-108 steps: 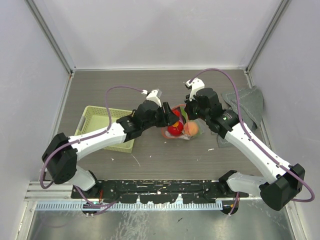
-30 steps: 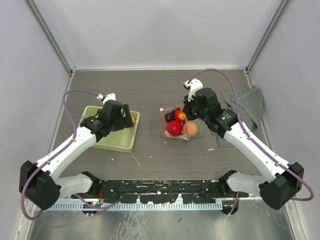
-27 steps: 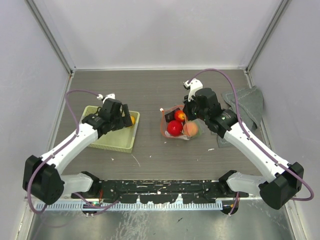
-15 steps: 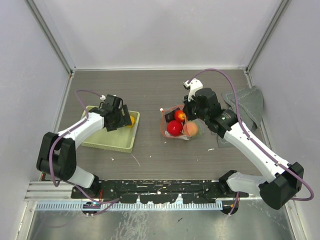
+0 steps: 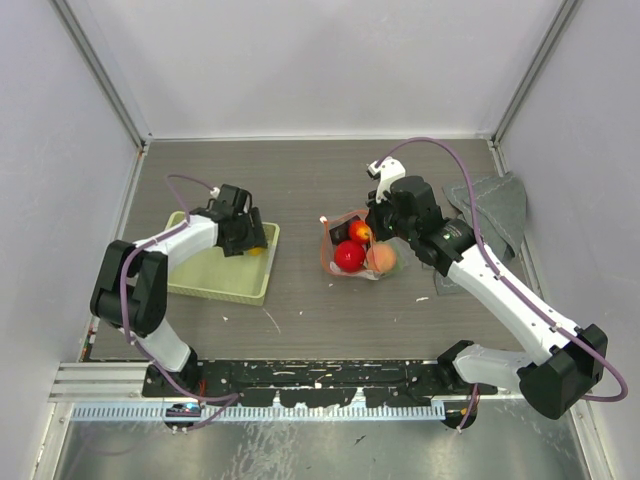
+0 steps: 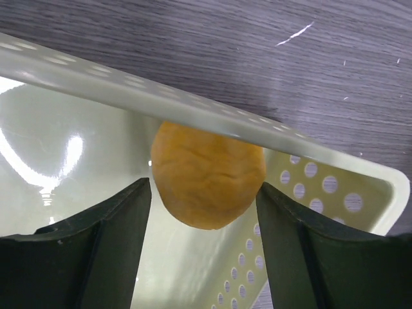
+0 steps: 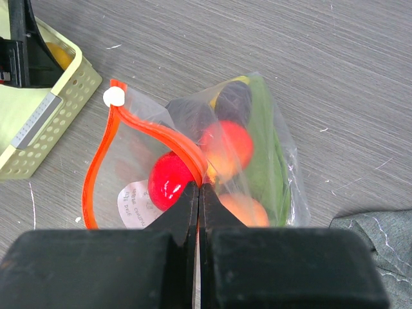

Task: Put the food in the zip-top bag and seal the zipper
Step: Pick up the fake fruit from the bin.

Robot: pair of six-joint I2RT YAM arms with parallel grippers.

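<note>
**Step in hand.** The left pincer [image 6: 203, 187] is down inside the basket [image 5: 213, 283], which stands by the desk's left edge. Its jaws stand apart, one at each flank of the orange piece [image 6: 207, 177]. They do not yet press on it. The piece lies tight in the basket corner nearest the desk's middle, close against the perforated wall.

**Recommendation.** Close across the widest part of the piece, squarely, so that the rounded body does not squirt out. Lift straight up until clear of the rim before travelling, as the wall leaves little room for a sideways pull.

**Bag.** The bag [image 5: 372, 262] lies near the desk's middle, somewhat toward the right edge. The right pincer [image 7: 199, 187] is closed on the zipper [image 7: 96, 170], pinching one lip of it and holding the mouth agape in a loop. Food [image 7: 226, 145] in red, orange, dark purple and green is already inside.

**Orientation.** The bag's long axis runs roughly left to right across the desk. The mouth faces the left edge, toward the basket, and the closed bottom faces the right edge. The zipper runs crosswise, far to near. In my judgement, the orange piece should approach from the left, level with the opening.
</note>
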